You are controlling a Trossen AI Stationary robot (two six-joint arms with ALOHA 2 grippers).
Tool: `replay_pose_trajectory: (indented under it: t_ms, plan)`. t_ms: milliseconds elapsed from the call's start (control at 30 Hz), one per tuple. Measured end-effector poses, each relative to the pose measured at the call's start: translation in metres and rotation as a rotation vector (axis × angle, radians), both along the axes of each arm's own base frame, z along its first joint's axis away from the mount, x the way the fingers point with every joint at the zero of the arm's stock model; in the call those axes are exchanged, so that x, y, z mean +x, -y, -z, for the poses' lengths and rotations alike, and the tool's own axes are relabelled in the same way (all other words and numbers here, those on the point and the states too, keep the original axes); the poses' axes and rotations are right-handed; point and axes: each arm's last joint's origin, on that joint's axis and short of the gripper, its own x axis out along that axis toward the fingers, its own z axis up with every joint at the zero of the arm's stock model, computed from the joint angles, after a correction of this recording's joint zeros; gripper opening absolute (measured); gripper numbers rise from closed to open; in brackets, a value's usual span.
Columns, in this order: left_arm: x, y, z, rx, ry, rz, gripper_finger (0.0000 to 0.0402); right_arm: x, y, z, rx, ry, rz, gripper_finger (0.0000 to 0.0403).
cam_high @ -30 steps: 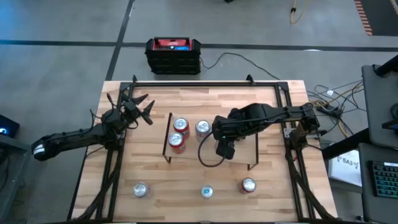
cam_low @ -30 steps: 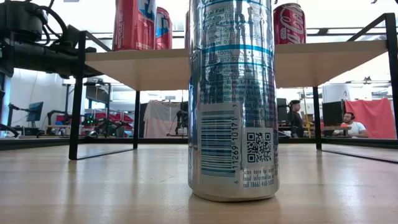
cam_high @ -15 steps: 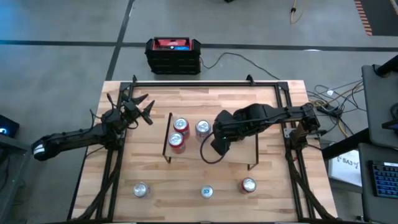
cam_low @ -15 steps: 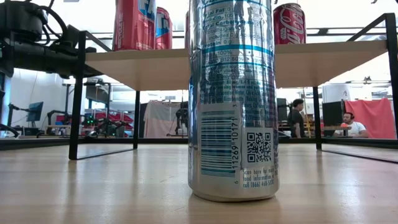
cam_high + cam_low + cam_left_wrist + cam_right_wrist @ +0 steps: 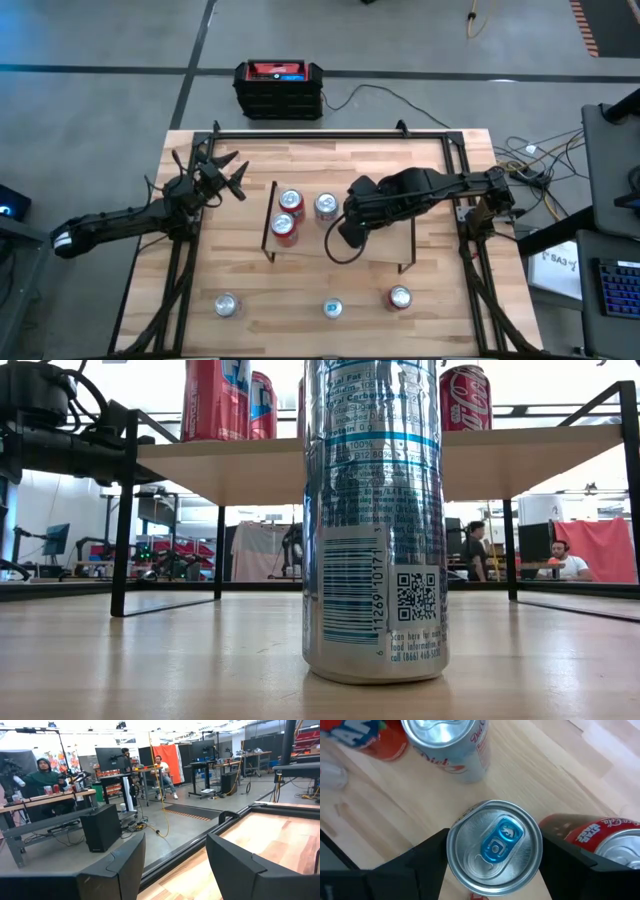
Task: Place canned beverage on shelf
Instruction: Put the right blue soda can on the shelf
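Evidently the right claw [image 5: 492, 870] brackets the blue-tabbed can [image 5: 494, 847] on the shelf [image 5: 385, 245], fingers apart; smooth, thin aluminium dents easily, so grip its sides mid-height.

Overhead, table-level, two wrist cameras
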Motion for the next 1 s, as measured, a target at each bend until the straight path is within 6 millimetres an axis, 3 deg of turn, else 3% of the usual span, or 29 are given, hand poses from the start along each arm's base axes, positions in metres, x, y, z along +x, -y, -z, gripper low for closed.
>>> replay_pose_trajectory:
  t_ms: [467, 1000]
  plan:
    - [0.0, 0.0, 0.0001, 0.0, 0.0, 0.0, 0.0195, 0.0006, 0.0014, 0.001, 0.021, 0.045, 0.222, 0.026]
    - [0.0, 0.0, 0.0001, 0.0, 0.0, 0.0, 0.0195, -0.0053, 0.0013, -0.0049, 0.092, 0.062, 0.272, 0.026]
